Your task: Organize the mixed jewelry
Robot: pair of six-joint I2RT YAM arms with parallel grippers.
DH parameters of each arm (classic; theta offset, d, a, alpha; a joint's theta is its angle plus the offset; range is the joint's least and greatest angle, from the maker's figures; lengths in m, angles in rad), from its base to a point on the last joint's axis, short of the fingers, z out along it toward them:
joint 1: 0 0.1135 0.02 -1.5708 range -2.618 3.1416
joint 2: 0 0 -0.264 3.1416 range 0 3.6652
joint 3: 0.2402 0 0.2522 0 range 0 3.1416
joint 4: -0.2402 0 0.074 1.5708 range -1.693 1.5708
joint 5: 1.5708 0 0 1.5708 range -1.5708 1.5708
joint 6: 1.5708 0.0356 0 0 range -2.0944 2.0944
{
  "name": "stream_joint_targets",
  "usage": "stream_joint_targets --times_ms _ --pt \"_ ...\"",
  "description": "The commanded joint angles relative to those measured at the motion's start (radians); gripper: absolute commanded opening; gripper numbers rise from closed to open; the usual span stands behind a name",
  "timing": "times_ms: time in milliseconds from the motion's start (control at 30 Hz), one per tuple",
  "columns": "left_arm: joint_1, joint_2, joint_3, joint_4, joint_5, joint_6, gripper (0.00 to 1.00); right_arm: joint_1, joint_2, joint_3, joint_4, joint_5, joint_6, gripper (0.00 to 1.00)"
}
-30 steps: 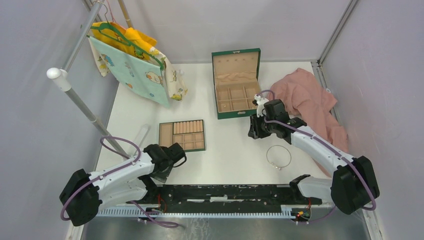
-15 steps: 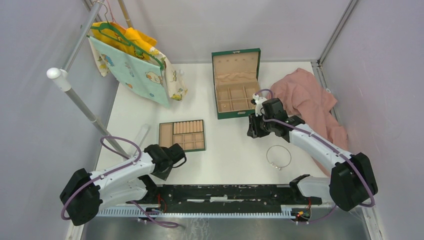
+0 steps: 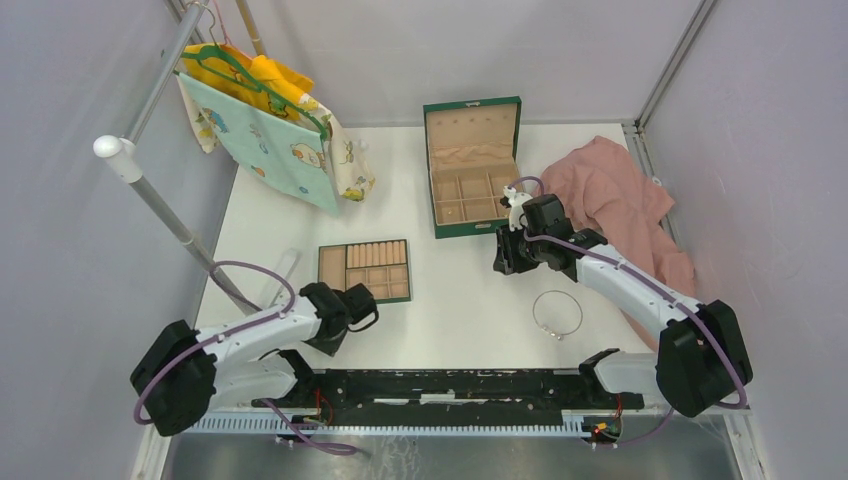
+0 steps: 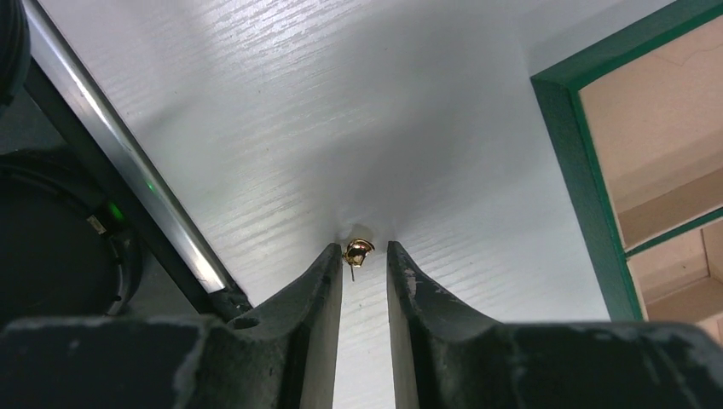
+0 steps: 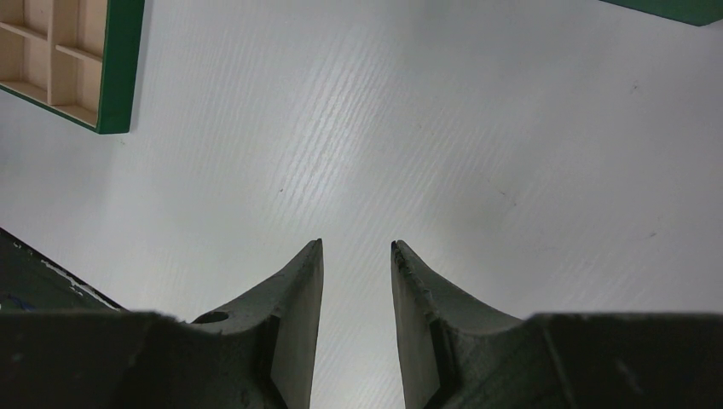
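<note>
A tiny gold stud earring (image 4: pixel 359 251) lies on the white table right between the tips of my left gripper (image 4: pixel 364 249). The jaws stand a little apart, not closed on it. In the top view the left gripper (image 3: pixel 330 340) points down near the front rail, below the divider tray (image 3: pixel 332 268), and the earring is too small to make out. The thin silver hoop (image 3: pixel 557 313) lies on the table at centre right. My right gripper (image 3: pixel 503 255) is open and empty over bare table (image 5: pixel 356 244), left of the hoop and just below the green box (image 3: pixel 472 225).
The tray's green rim (image 4: pixel 588 187) is close on the right of the left fingers, and a metal rail (image 4: pixel 128 170) on the left. A pink cloth (image 3: pixel 620 200) lies at the back right. Hung cloths (image 3: pixel 270 125) on a rack stand at the back left.
My left arm has swung a little right and its gripper has stayed near the front rail below the tray. My right gripper has shifted slightly toward the green box.
</note>
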Motion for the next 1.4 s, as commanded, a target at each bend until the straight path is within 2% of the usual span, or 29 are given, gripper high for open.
stream_joint_targets --times_ms 0,167,533,800,1133,1367 --pt "-0.005 0.089 0.044 0.027 -0.064 -0.135 0.33 0.007 0.0 0.044 0.014 0.009 -0.014 0.41" --pt "-0.006 0.152 0.079 0.05 -0.073 -0.079 0.34 0.008 0.0 0.048 0.008 0.011 -0.016 0.41" --pt "-0.005 0.146 0.088 0.145 -0.099 0.065 0.38 0.009 0.008 0.052 0.012 0.011 -0.014 0.41" --pt "-0.004 0.152 0.134 0.125 -0.083 0.106 0.48 0.012 0.011 0.053 0.009 0.01 -0.014 0.41" --pt "0.012 -0.014 0.107 0.005 -0.09 0.042 0.51 0.012 0.018 0.058 0.01 0.013 -0.015 0.41" --pt "0.046 -0.088 0.067 -0.013 -0.09 0.089 0.54 0.014 0.02 0.059 0.009 0.011 -0.013 0.41"
